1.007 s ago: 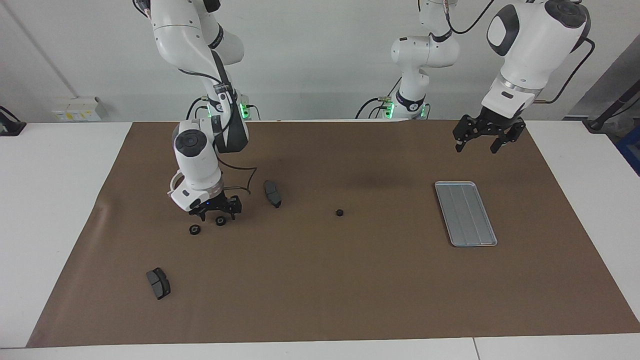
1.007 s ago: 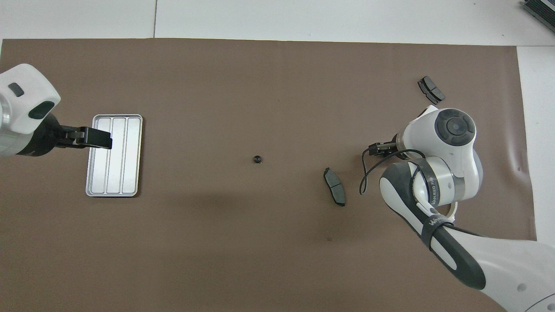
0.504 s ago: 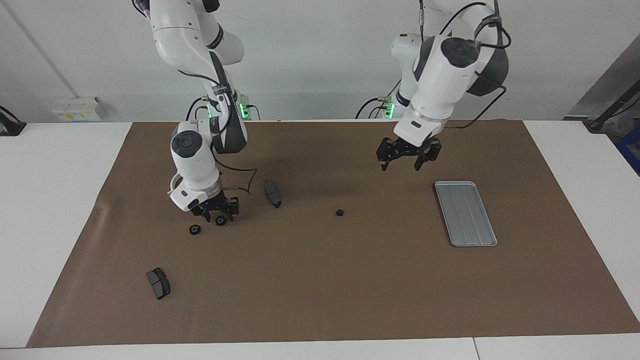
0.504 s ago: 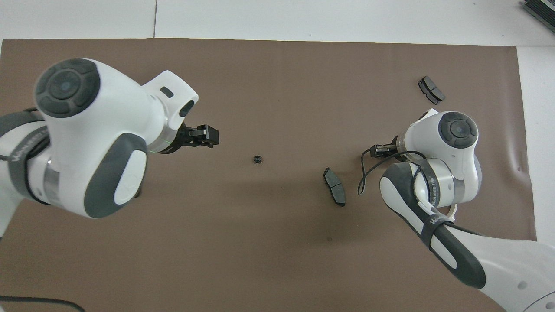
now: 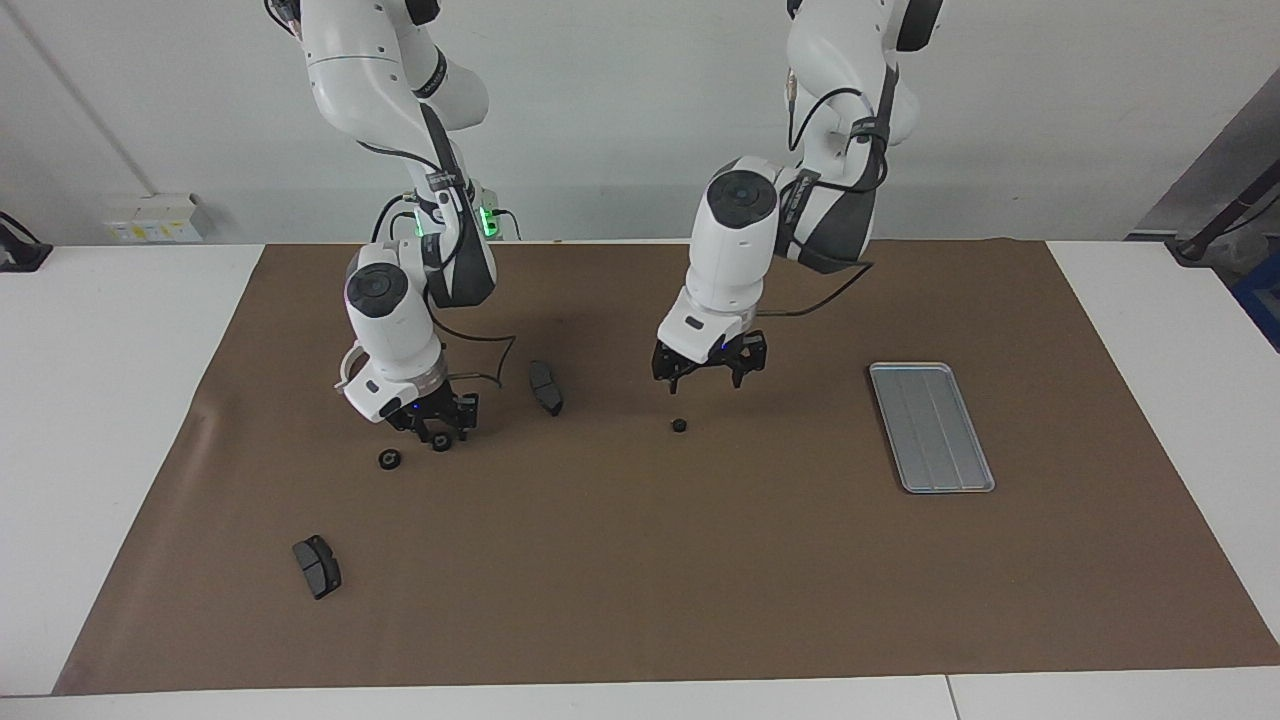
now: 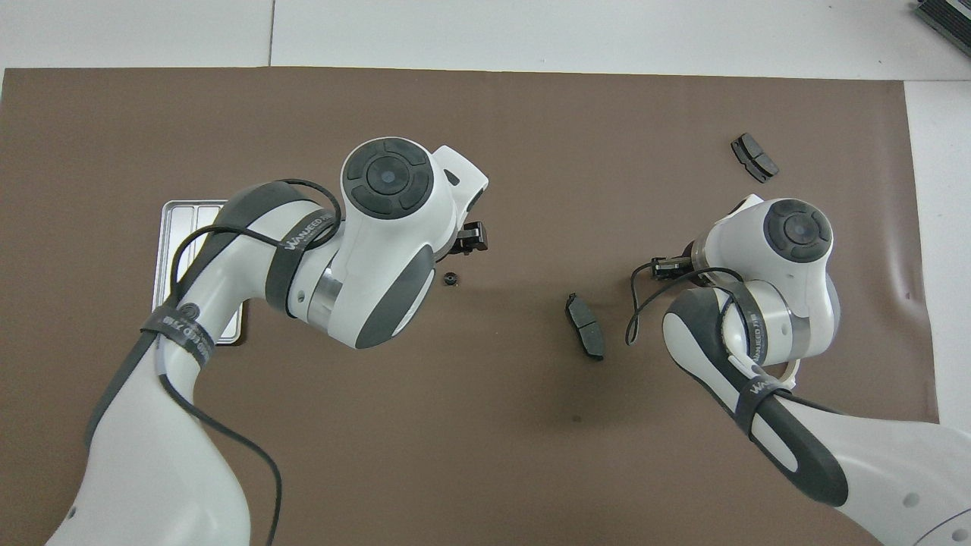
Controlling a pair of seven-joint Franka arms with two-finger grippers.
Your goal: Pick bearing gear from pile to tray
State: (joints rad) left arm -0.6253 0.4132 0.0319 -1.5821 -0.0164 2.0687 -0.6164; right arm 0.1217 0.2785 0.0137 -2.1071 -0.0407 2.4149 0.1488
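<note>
While the facing view looks across the table, a brown mat (image 5: 640, 560) covers most of the tabletop. The right gripper (image 5: 437, 428) is down at the mat toward the right arm's end, right at the first gear (image 5: 441, 443); I cannot tell whether it grips that gear. A second gear (image 5: 389, 459) lies just beside it, apart from the gripper. One pad (image 5: 545, 387) lies near them toward the mat's middle, and a corner pad (image 5: 317, 566) lies well apart, toward the mat's corner farthest from the robots. The left gripper (image 5: 708, 368) hangs with jaws spread and empty over bare mat, close to the middle gear (image 5: 679, 425) but not touching it. The tray (image 5: 931, 427) sits flat near the left arm's end of the mat, with nothing on it. From overhead, the left arm covers part of the tray (image 6: 176, 227), and only the left gripper's (image 6: 472, 239) tip shows, close to the middle gear (image 6: 450, 279). The right arm's wrist hides the first and second gears. Both the pad (image 6: 585, 337) and the corner pad (image 6: 754, 158) show clearly.
</note>
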